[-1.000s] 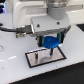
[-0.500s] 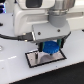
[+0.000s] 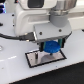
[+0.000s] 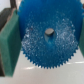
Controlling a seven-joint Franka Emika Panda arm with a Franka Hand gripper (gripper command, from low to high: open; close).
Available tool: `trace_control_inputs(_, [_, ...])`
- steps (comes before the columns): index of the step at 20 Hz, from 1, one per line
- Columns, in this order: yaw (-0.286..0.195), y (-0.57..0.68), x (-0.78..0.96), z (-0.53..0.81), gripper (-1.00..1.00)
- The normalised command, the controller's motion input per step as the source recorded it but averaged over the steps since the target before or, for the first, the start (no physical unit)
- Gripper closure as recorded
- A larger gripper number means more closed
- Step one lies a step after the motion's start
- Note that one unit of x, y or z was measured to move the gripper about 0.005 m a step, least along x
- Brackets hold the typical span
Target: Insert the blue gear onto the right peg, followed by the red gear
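The robot's gripper hangs low over the grey plate with the black rim, near the plate's far edge. It grips the blue gear by its sides. Up close, a dark peg shows in the gear's middle hole.

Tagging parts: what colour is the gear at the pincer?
Bright blue gear, clearest in the wrist view.

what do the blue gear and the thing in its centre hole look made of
The blue gear looks like moulded plastic: uniform bright blue, sparkly translucent sheen, crisp teeth. The peg in its hole seems metal, dark grey and dull, though blur leaves that open.
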Motion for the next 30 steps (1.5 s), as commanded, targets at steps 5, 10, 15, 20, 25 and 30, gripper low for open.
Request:
trace_control_inputs(5, [0.000,0.05,0.36,0.06,1.00])
trace_control_inputs(10, [0.000,0.03,0.37,-0.09,1.00])
trace_control_inputs(15, [0.000,0.01,0.25,-0.26,1.00])
trace_control_inputs(20, [0.000,0.04,0.14,-0.37,1.00])
trace_control_inputs(25, [0.000,0.05,0.13,-0.16,1.00])
trace_control_inputs(30, [0.000,0.18,0.01,0.09,-1.00])
